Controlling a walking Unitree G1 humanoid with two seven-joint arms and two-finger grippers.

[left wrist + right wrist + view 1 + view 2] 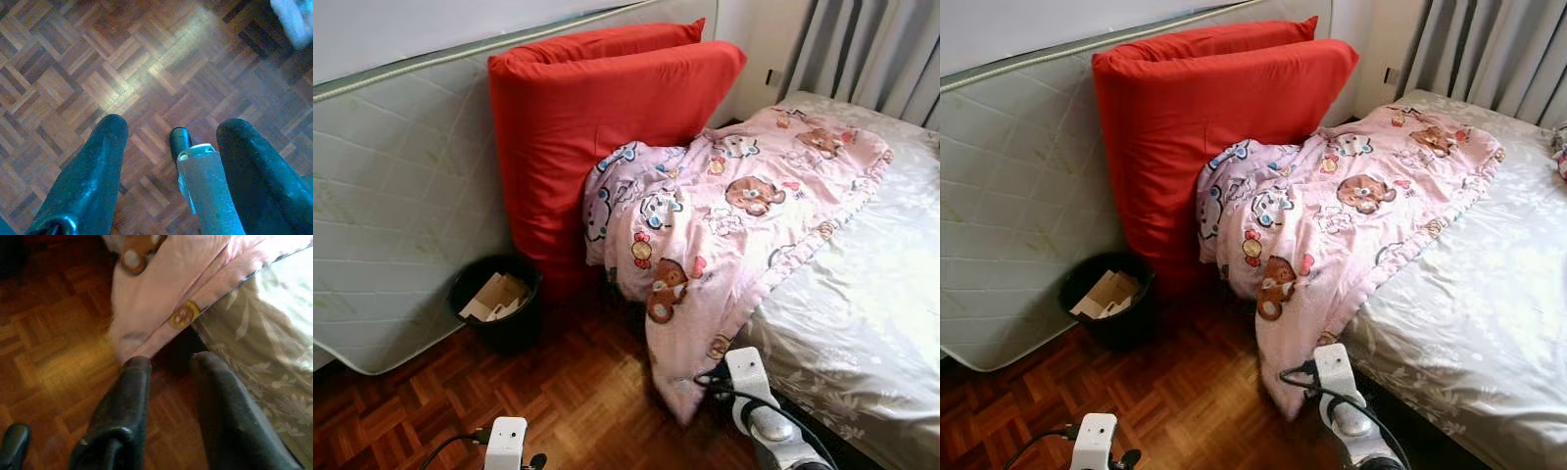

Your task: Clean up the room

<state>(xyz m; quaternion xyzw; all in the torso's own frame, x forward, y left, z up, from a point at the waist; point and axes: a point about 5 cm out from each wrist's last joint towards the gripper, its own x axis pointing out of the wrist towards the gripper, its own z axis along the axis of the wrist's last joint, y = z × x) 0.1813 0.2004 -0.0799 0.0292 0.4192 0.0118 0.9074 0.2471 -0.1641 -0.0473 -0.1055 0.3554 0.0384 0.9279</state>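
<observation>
Pink cartoon blanket (pixel 724 225) hung off the bed (pixel 871 294) edge, soft, light, probably slippery; its low corner sat just left of my right claw (pixel 168 363), fingers apart, for pinching there.

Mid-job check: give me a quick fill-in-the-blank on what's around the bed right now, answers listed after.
1. The pink cartoon blanket hangs off the bed down toward the ____ floor.
2. The black bin beside the red cushions holds pieces of ____.
3. The right gripper, jaws apart, is just right of the blanket's lowest ____.
4. The left gripper hangs open over bare ____.

Missing words: parquet; cardboard; corner; floor
</observation>
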